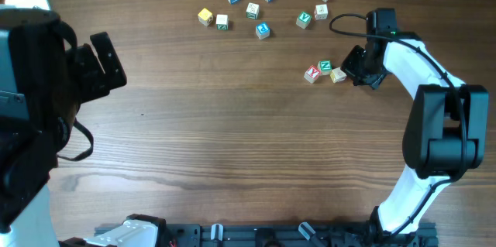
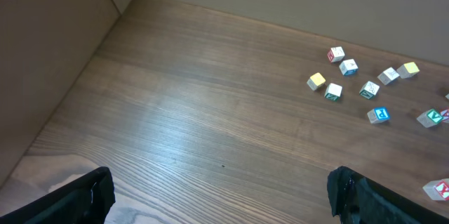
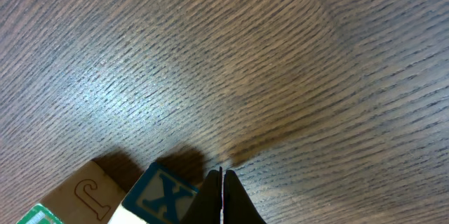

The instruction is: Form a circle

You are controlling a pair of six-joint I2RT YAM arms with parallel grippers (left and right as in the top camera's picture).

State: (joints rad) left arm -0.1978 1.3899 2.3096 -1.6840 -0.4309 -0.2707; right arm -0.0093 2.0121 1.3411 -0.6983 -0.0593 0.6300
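Our right wrist view cuts the blue X cube (image 3: pixel 161 197) and the J cube (image 3: pixel 88 194) at its bottom edge, showing only the right fingers' (image 3: pixel 210 206) tips. The left wrist view clips the left fingers (image 2: pixel 81 197) at its bottom edge and a red-printed cube (image 2: pixel 439 189) at its right edge. Overhead, the print on most of the scattered cubes (image 1: pixel 253 9) is too small for us to read.

Even bright light, soft glare, sharp focus

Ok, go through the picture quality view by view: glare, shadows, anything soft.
Overhead: even light, sharp, faint sheen on the table. Left wrist: a pale glare band across the wood; the open left gripper shows as dark, soft shapes in the bottom corners. Right wrist: close, grain crisp, the blue X cube cropped by the bottom edge, a dark shadow behind it, beside the shut right gripper.
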